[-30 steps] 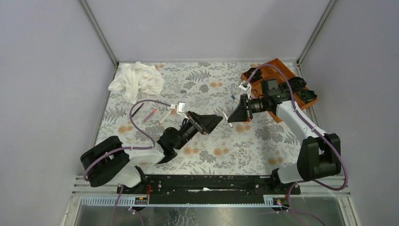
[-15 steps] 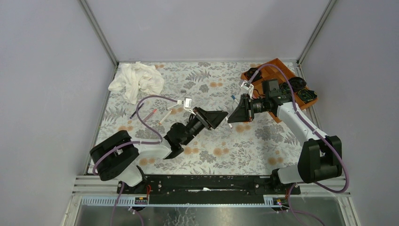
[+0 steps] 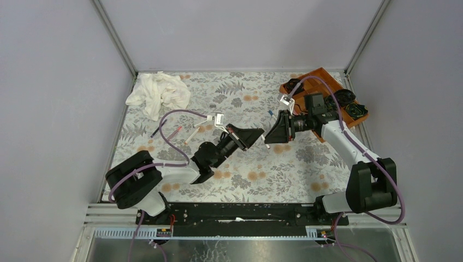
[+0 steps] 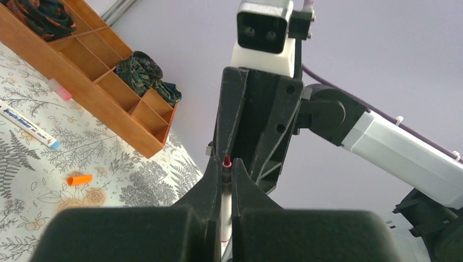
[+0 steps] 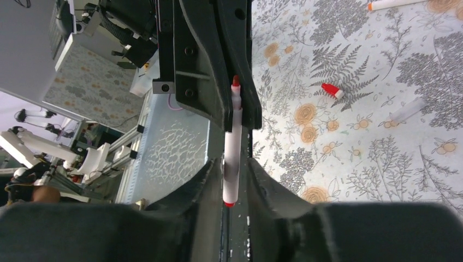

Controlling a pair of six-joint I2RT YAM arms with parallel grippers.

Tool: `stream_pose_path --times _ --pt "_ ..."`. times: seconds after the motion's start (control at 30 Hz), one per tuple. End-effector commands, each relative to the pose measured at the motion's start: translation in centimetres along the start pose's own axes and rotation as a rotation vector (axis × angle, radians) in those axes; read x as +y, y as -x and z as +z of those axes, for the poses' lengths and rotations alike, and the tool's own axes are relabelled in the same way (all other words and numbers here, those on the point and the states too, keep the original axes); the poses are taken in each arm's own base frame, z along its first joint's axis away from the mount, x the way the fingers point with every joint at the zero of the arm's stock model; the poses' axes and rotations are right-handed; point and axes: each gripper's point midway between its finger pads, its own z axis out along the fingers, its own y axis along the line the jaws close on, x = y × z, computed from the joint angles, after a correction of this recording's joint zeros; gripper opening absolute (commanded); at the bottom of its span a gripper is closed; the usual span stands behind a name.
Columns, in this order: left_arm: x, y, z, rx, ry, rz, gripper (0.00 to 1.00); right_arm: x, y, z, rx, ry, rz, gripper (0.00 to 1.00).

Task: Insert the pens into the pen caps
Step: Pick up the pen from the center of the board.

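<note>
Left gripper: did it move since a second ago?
Yes. The left gripper slid right and farther back, toward the wooden tray, closing the gap to the right gripper.

Plain grey walls (image 3: 229,33), floral tablecloth (image 3: 284,174)

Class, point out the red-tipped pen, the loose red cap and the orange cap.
red-tipped pen (image 5: 232,158), right wrist view, middle of its white barrel.
red cap (image 5: 329,89), right wrist view, its red body.
orange cap (image 4: 80,179), left wrist view, its middle.
</note>
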Motion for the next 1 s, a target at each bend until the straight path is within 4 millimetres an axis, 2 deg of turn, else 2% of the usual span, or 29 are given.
stream_pose_path --times 0.0,0.07,0.17,0.3,0.5,0.6,0.97 --pt "-1.4 2.3 -0.2 -0.116 -0.044 -0.005 0.0 1.5 0.4 0.0 -0.019 0.046 -0.037 0.38" --pt "-1.8 2.5 -0.2 -0.145 -0.048 -0.004 0.0 1.7 0.3 0.3 -0.017 0.05 -0.038 0.43" --pt "-2.2 2.5 0.1 -0.167 -0.051 -0.002 0.0 1.8 0.3 1.0 -0.01 0.048 -0.022 0.44" --pt "-2.5 1.9 0.4 -0.163 -0.068 -0.012 0.0 1.5 1.2 1.4 -0.05 0.012 -0.033 0.44" --pt "-2.2 1.6 0.2 -0.178 -0.06 -0.02 0.0 1.7 1.9 1.4 -0.123 -0.021 0.009 0.39" --pt "-2.1 1.7 0.1 -0.191 -0.056 -0.022 0.0 1.6 1.8 1.4 -0.121 -0.02 0.023 0.33" --pt "-2.1 1.9 0.2 -0.213 -0.055 -0.033 0.0 2.0 1.3 2.2 -0.09 0.015 0.03 0.31"
